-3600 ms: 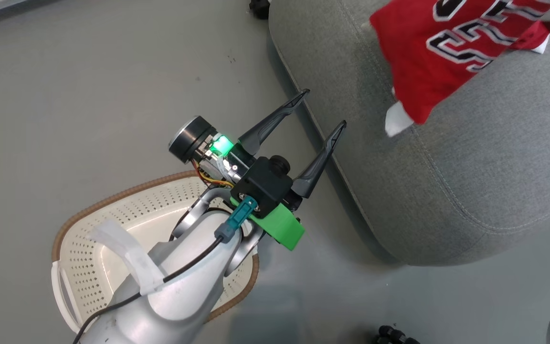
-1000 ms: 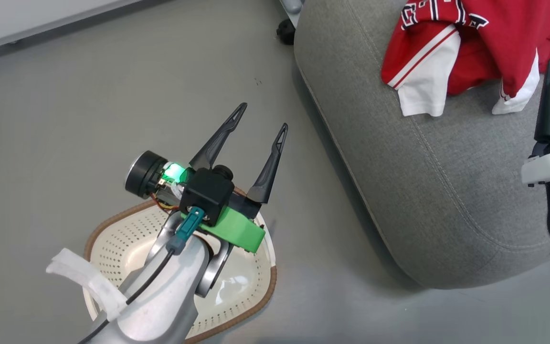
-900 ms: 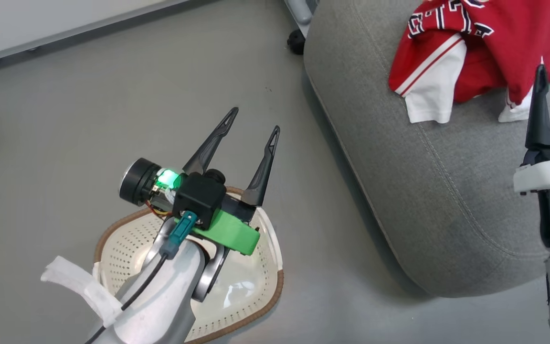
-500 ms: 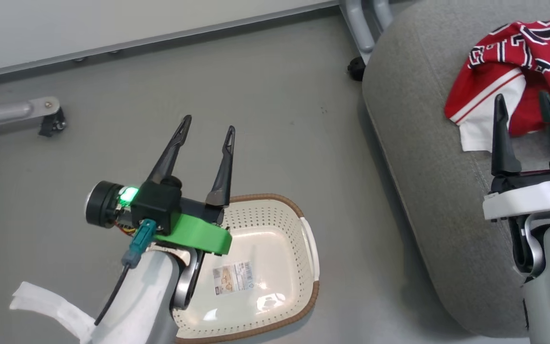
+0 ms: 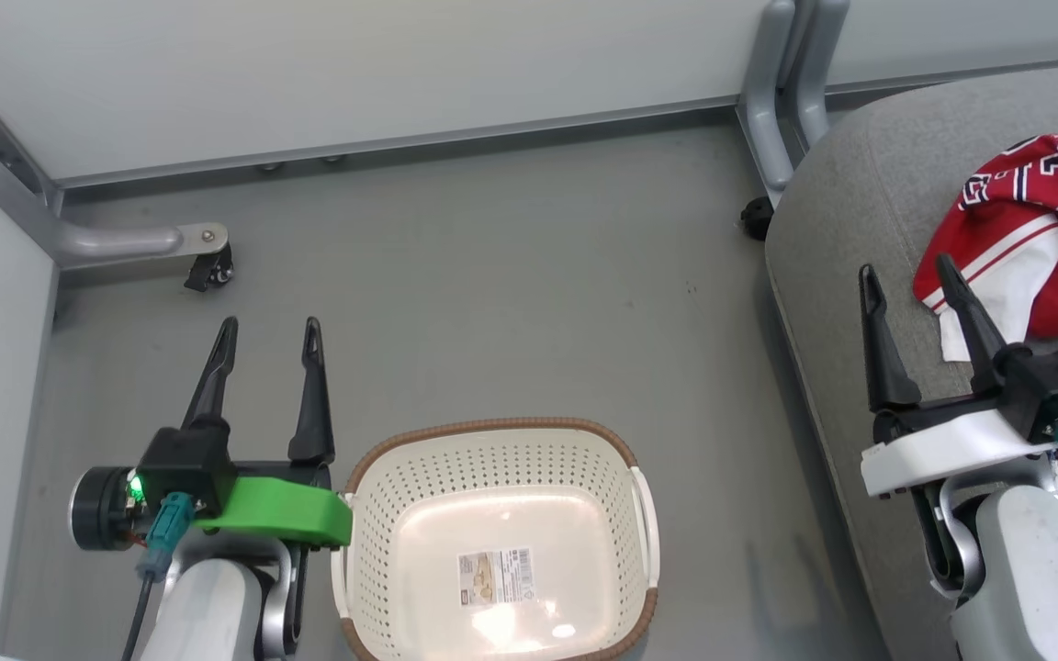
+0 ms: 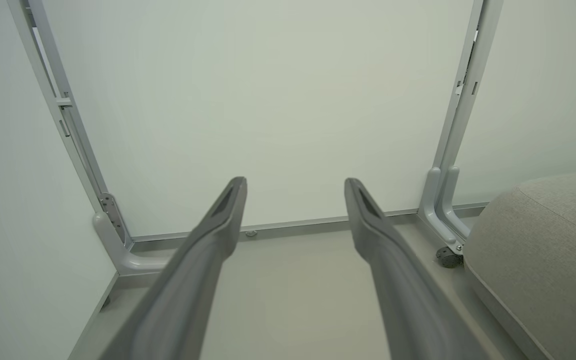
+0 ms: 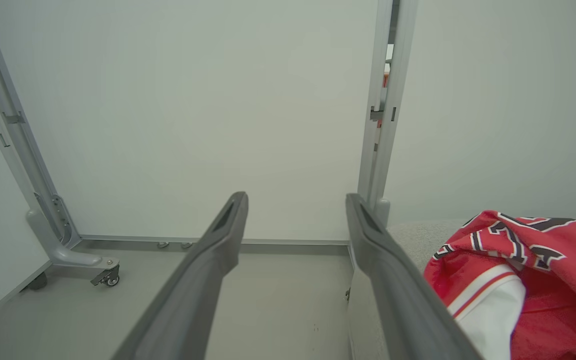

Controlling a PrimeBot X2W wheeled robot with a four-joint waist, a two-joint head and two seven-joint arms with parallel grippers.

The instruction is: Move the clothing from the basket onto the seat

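Observation:
The red clothing [image 5: 1034,229] lies in a heap on the grey seat [image 5: 846,229] at the right; its lettered jersey and a white-trimmed edge show in the right wrist view [image 7: 528,280]. The cream basket [image 5: 400,496] with its brown rim stands on the floor at bottom centre, holding only a paper label. My left gripper [image 5: 267,330] is open over the floor just left of the basket. My right gripper [image 5: 906,274] is open above the seat's near edge, beside the clothing, with nothing between its fingers. The seat's corner [image 6: 543,240] shows in the left wrist view.
White partition panels on grey metal frames close off the back and left. A frame foot with a castor [image 5: 208,266] sits at the left, and an upright post [image 5: 777,101] with a castor [image 5: 754,218] stands by the seat's far corner. Grey floor lies between the basket and the wall.
The head camera has swung, so the basket moved to centre and the wall came into view. The right gripper, earlier holding the jersey up, now stands open with the clothing lying on the seat.

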